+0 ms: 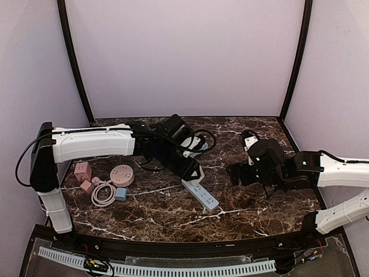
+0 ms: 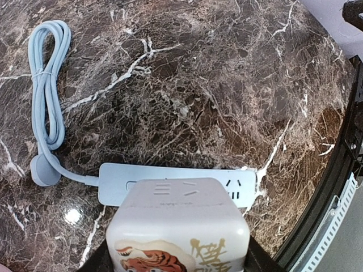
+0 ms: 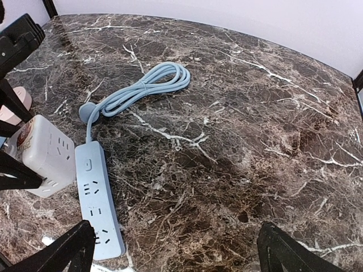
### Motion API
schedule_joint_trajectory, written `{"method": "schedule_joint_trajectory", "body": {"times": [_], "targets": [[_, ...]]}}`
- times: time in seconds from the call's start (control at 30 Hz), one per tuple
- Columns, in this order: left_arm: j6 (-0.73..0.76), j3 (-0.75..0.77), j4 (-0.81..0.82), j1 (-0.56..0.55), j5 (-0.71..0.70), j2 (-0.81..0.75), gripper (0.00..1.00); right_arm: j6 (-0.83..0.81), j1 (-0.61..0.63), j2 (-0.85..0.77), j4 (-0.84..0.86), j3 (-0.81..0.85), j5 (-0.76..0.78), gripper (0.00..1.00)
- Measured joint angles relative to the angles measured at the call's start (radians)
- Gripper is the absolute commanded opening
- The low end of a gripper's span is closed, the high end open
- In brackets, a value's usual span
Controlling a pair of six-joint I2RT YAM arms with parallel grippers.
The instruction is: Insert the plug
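Note:
My left gripper (image 1: 193, 171) is shut on a white cube plug adapter (image 2: 178, 226) with a tiger picture on it. It holds the cube well above the far end of a light blue power strip (image 2: 247, 190). The strip (image 3: 96, 201) lies flat on the marble table, its blue cord (image 3: 144, 88) coiled behind it. The cube also shows in the right wrist view (image 3: 48, 156), beside the strip's switch end. My right gripper (image 3: 173, 249) is open and empty, raised over bare marble to the right of the strip (image 1: 202, 194).
At the left of the table (image 1: 253, 208) lie a pink cube adapter (image 1: 82, 170), a round pink socket (image 1: 121, 174) with a coiled white cord (image 1: 102, 193), and a small blue plug (image 1: 120, 194). A black frame edges the table front.

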Motion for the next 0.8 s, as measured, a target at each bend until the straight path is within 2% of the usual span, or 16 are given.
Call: {"method": "schedule_joint_trajectory", "body": {"times": [0.33,0.8], "targets": [[0.001,0.108,-0.092,-0.031,-0.023,0.103,0.01,0.008,0.000,-0.034,-0.006,-0.020,0.022,0.99],[-0.008,0.147,-0.133,-0.044,-0.049,0.147,0.01,0.004,0.000,-0.042,-0.006,-0.025,0.018,0.99]]}}
